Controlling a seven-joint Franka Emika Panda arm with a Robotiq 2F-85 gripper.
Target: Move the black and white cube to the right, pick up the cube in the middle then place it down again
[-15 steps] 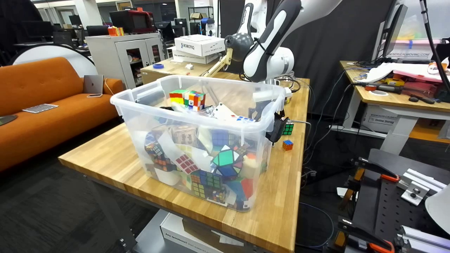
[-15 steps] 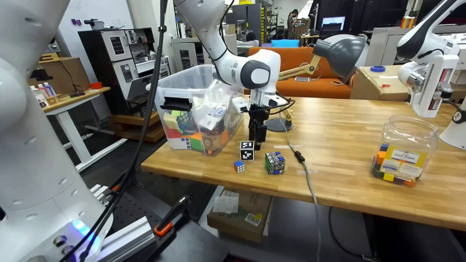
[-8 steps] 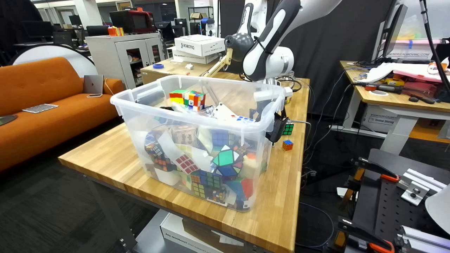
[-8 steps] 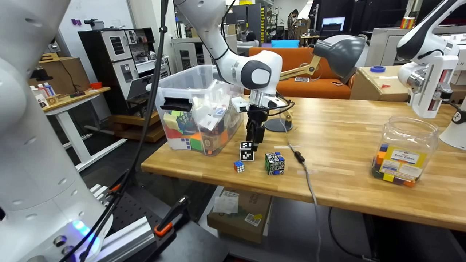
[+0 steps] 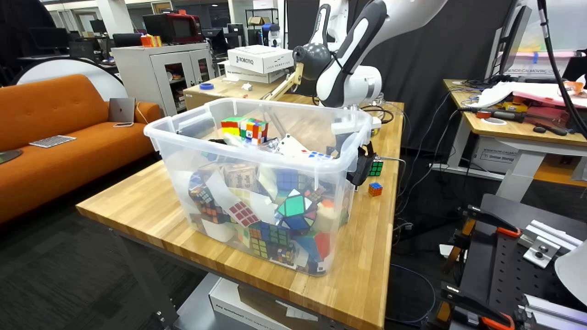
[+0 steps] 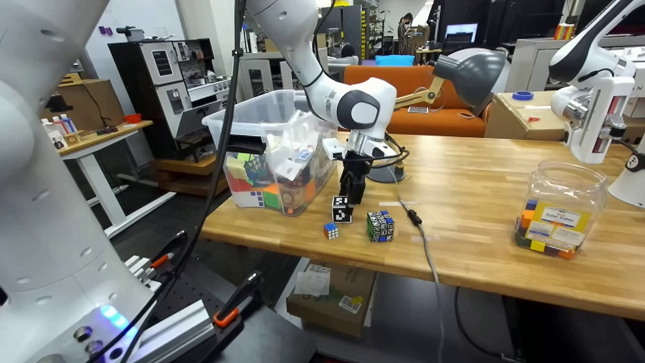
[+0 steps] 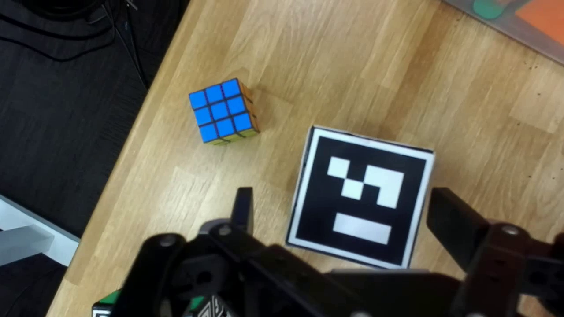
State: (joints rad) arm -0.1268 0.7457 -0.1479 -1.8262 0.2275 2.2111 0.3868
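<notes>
Black and white cube (image 7: 359, 198) — on table (image 7: 480, 114); gripper (image 7: 340, 200) spread around it.

Orange sofa (image 5: 78, 153), black curtain (image 5: 440, 68), dark floor (image 5: 59, 266)

A black and white cube (image 7: 359, 198) carries white blocks and a white border on its black top, while a small puzzle cube (image 7: 222, 112) shows blue, orange and yellow. The fingers (image 7: 456, 224) are black, the bench (image 6: 473, 212) honey-brown with striped grain, the sofa (image 5: 69, 114) orange; a patterned cube (image 6: 380, 227) mixes green, blue and black-and-white.
</notes>
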